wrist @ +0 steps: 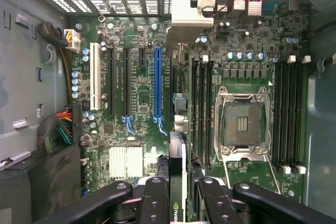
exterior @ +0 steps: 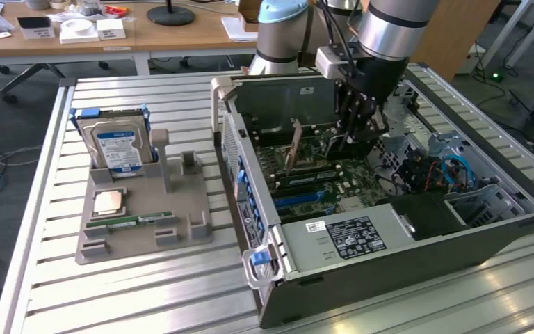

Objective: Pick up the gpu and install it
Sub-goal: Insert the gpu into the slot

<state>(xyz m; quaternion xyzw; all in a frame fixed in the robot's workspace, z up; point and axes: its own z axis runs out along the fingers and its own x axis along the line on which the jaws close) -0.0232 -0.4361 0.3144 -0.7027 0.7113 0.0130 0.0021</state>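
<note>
The gpu (wrist: 177, 182) stands on edge inside the open computer case (exterior: 406, 268), its metal bracket (wrist: 191, 11) toward the vented rear wall. It sits over the motherboard (wrist: 131, 108), just beside the long blue slot (wrist: 157, 82); I cannot tell whether it is seated. In the exterior view its tan-brown side (exterior: 291, 149) shows upright near the rear wall. My gripper (wrist: 181, 195) reaches down into the case (exterior: 350, 139) and is shut on the gpu's near end, one black finger (wrist: 156, 195) on each side of the card.
An empty CPU socket (wrist: 242, 124) and memory slots lie beside the card. Cable bundles (wrist: 58, 129) and the power supply (exterior: 360, 235) crowd the case. On the slatted table, a grey holder (exterior: 188, 226) carries a hard drive (exterior: 119, 142), a CPU (exterior: 109, 202) and a memory stick (exterior: 142, 220).
</note>
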